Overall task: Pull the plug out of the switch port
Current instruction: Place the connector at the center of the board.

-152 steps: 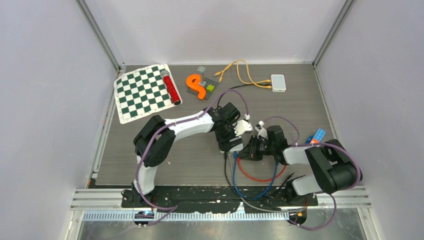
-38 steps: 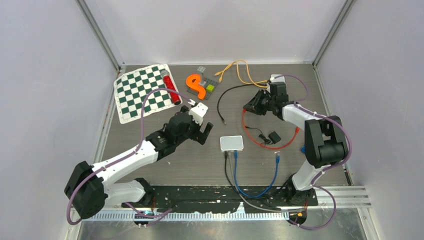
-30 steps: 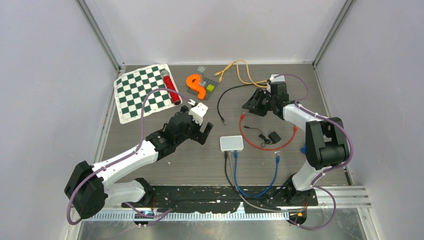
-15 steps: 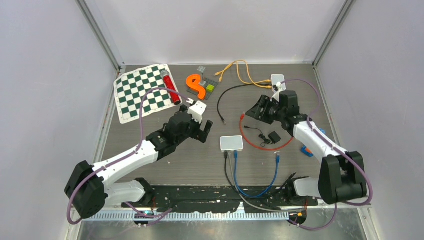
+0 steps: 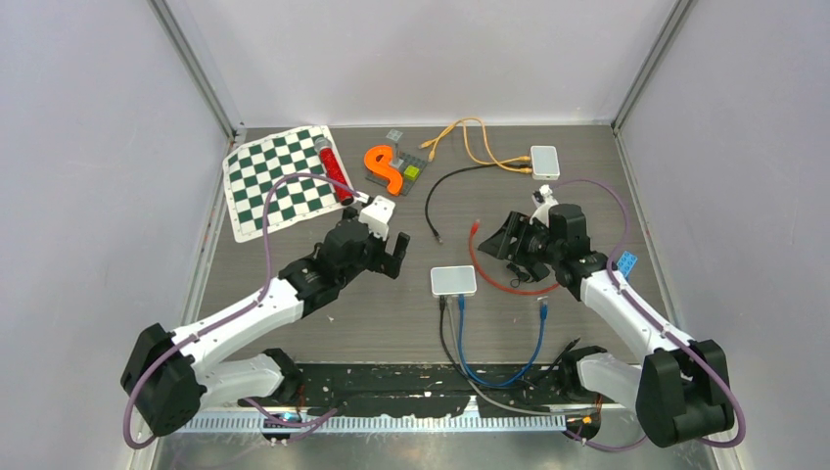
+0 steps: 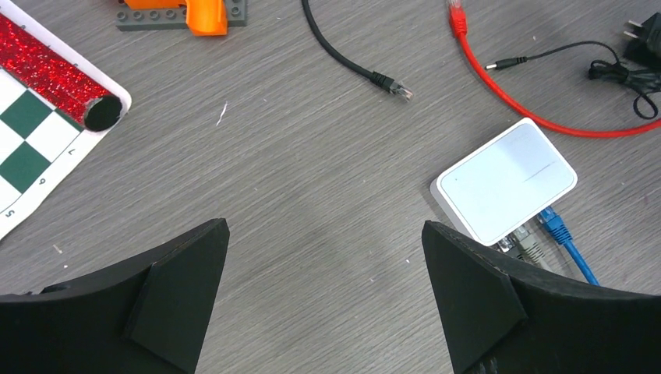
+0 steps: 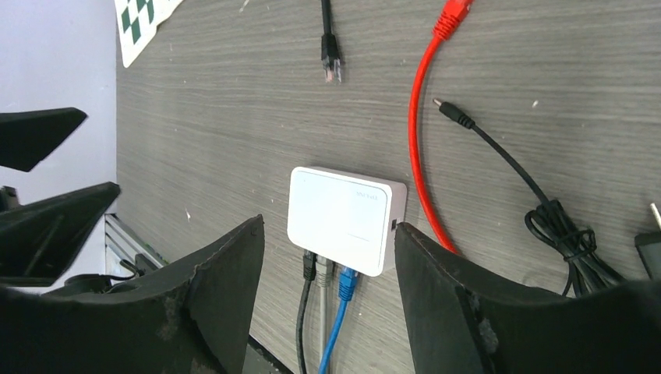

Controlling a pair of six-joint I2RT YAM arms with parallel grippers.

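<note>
The white switch [image 5: 453, 281] lies flat mid-table, seen also as the switch [image 7: 343, 218] and the switch [image 6: 507, 179]. In its near side sit a black plug [image 7: 309, 267], a grey plug [image 7: 323, 273] and a blue plug [image 7: 347, 282]. A red cable [image 5: 499, 282] curls on the table to its right, and its red plug [image 5: 476, 226] lies free, clear of the switch. My right gripper [image 5: 506, 243] hovers open above the switch's right edge, holding nothing. My left gripper [image 5: 389, 257] stands wide open to the switch's left, empty.
A loose black cable [image 5: 437, 236] ends beyond the switch. A black power adapter [image 5: 533, 269] with its cord lies inside the red loop. At the back stand a second white switch [image 5: 544, 162] with orange cables, an orange piece [image 5: 385, 168], a chessboard mat [image 5: 284, 179] and a red tube [image 5: 335, 171].
My right arm has drawn back from the far switch toward the near one, its jaws spreading wider. The red cable now lies loose on the table. My left gripper shifted slightly away.
</note>
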